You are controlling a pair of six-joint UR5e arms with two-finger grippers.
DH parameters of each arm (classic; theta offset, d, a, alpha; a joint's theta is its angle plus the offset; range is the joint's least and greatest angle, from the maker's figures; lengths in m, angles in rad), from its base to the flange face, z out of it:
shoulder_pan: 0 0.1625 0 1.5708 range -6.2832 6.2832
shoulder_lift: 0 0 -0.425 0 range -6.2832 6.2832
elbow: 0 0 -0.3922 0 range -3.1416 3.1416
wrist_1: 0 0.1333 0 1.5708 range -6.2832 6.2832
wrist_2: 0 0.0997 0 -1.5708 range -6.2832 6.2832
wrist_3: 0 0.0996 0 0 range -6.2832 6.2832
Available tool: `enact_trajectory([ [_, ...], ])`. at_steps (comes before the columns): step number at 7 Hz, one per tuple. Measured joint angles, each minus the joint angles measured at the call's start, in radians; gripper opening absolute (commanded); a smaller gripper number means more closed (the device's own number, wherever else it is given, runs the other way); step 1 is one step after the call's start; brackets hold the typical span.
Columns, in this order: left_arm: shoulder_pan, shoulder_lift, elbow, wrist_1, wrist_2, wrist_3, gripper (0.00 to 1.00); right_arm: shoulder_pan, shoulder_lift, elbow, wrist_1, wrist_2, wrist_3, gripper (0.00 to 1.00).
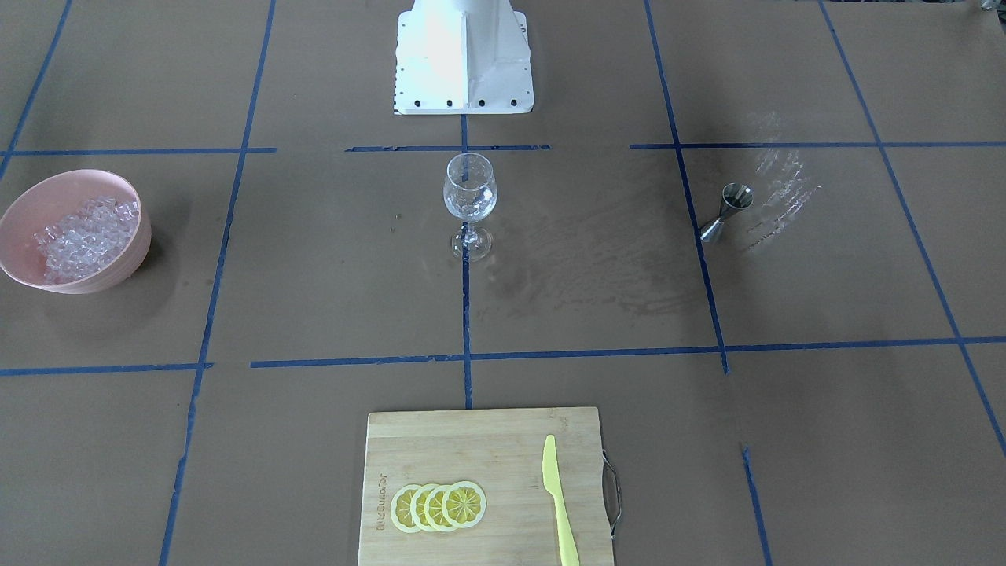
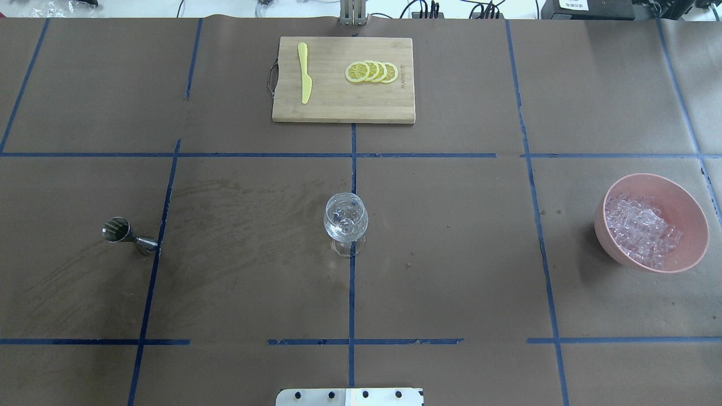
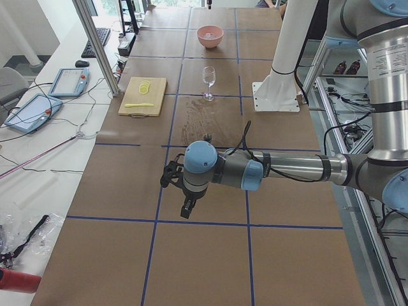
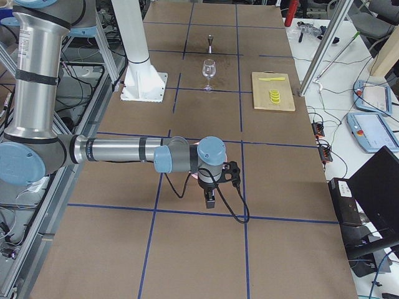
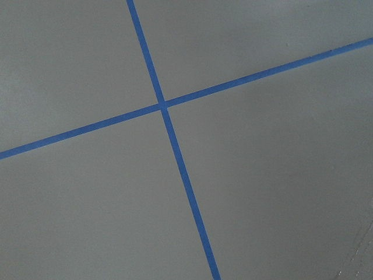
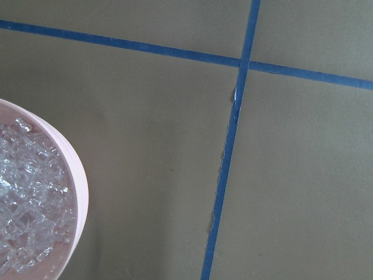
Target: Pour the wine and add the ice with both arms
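Wine glass (image 2: 346, 217) stands upright at mid-bench, its foot on a blue tape line (image 2: 352, 293). Bench (image 2: 451, 254) is covered in brown paper with a taped grid. I cannot tell what the glass holds.

Ice (image 2: 640, 228): a heap of small clear cubes in the pink bowl (image 2: 685, 203), well apart from the glass on the robot's right.

Steel jigger (image 2: 127, 235): stands on end, well apart from the glass on the robot's left, just beside a tape line.

Cutting board (image 2: 338, 107): beyond the glass, on the side away from the white pedestal base (image 1: 464, 55). On it lie four overlapping lemon slices (image 2: 372, 71) and a yellow knife (image 2: 304, 73), apart from each other.

Left arm (image 3: 287, 169): reaches out level over the bench, far out on the jigger's side of the glass. Left gripper (image 3: 186, 205) points down, clear of the surface; spread or pressed together, I cannot tell. Its wrist camera shows only a tape crossing.

Right arm (image 4: 118, 151): reaches out level on the bowl's side of the glass. Right gripper (image 4: 209, 198) points down above the bench; finger spacing not readable either. Its wrist camera catches the bowl's rim and ice at the lower left edge, beside a tape crossing.
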Motion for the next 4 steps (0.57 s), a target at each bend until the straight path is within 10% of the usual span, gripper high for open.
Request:
enact_trajectory([
  [4,0.0,0.001,0.025,-0.047,0.001,0.005,1.0,0.001,-0.001,0.001,-0.001,0.0,-0.003,1.0],
])
